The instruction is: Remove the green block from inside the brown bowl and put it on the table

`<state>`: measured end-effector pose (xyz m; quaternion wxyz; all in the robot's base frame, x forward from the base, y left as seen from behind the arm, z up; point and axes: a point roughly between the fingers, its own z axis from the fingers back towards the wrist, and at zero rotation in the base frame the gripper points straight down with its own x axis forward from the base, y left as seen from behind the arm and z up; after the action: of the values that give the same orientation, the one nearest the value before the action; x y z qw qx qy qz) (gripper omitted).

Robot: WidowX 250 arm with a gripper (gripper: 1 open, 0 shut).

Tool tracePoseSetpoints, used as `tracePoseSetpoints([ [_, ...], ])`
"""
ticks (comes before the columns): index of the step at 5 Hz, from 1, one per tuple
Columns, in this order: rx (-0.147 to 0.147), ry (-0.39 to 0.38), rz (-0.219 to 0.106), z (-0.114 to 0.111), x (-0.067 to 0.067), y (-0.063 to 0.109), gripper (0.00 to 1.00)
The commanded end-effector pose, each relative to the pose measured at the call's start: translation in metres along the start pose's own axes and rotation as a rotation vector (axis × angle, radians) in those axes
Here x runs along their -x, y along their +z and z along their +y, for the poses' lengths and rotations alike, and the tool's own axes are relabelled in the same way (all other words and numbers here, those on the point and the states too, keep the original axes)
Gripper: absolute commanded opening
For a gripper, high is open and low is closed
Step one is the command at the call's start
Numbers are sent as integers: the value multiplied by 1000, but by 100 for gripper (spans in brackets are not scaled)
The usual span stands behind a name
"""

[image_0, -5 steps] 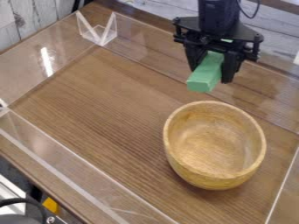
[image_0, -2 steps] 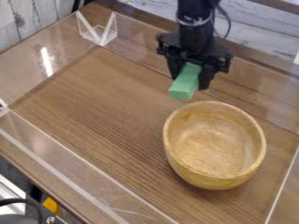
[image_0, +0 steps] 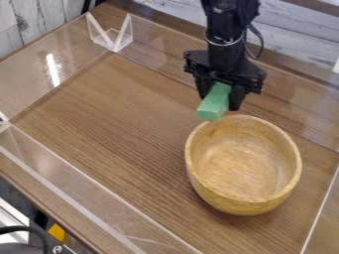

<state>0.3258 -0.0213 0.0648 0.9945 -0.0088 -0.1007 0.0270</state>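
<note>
My black gripper (image_0: 223, 95) hangs from above, shut on the green block (image_0: 216, 101), which sticks out below the fingers at a tilt. The block hovers over the table (image_0: 106, 119), just beyond the far-left rim of the brown bowl (image_0: 244, 164). The bowl is round, light wood with a thick rim, and its inside shows nothing in it. The block's lower end is clear of the tabletop.
Clear acrylic walls (image_0: 73, 45) run along the table's left and far edges, with a folded clear corner piece (image_0: 109, 32) at the back left. A lower acrylic wall (image_0: 79, 189) lines the front edge. Open wood surface lies left of the bowl.
The gripper has carried the green block leftward from the back right, then slightly down and toward the bowl's far rim. The bowl has not moved.
</note>
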Motion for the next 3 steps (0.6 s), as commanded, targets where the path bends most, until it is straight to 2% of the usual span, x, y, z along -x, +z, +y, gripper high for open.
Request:
tracePoseSetpoints([
  [1, 20, -61, -34, 0, -4, 0, 0],
  [3, 38, -97, -28, 12, 7, 9, 0],
])
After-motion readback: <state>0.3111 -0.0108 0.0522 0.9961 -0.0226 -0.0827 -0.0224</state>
